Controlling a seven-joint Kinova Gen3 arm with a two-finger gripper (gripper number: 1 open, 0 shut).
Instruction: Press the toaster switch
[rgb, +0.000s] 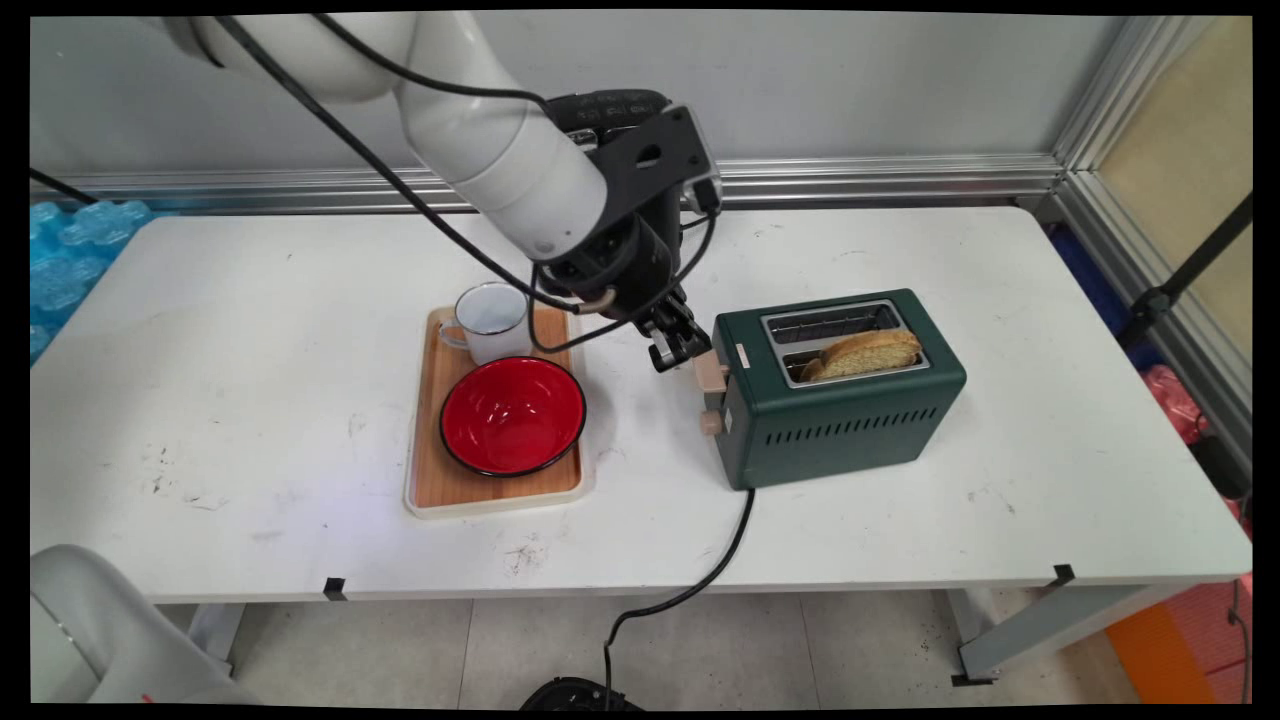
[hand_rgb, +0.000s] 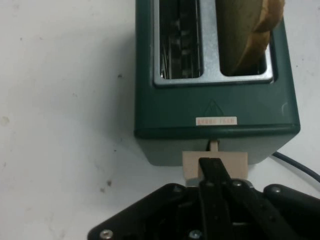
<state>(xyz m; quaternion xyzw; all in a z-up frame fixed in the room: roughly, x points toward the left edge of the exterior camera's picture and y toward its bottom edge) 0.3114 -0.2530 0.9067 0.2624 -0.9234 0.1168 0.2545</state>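
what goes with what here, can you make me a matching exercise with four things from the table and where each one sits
Things:
1. bread slice
2. red bowl
3. white mug
4. gripper

Places:
a. far end of the wooden tray
b. at the toaster's beige lever
c. near slot of the green toaster
d. near part of the tray

Pairs: 1-c, 2-d, 3-a, 4-b

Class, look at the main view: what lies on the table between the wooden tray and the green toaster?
Bare white table lies between the wooden tray and the green toaster. Above that gap, the gripper reaches the toaster's beige lever. The main view shows this.
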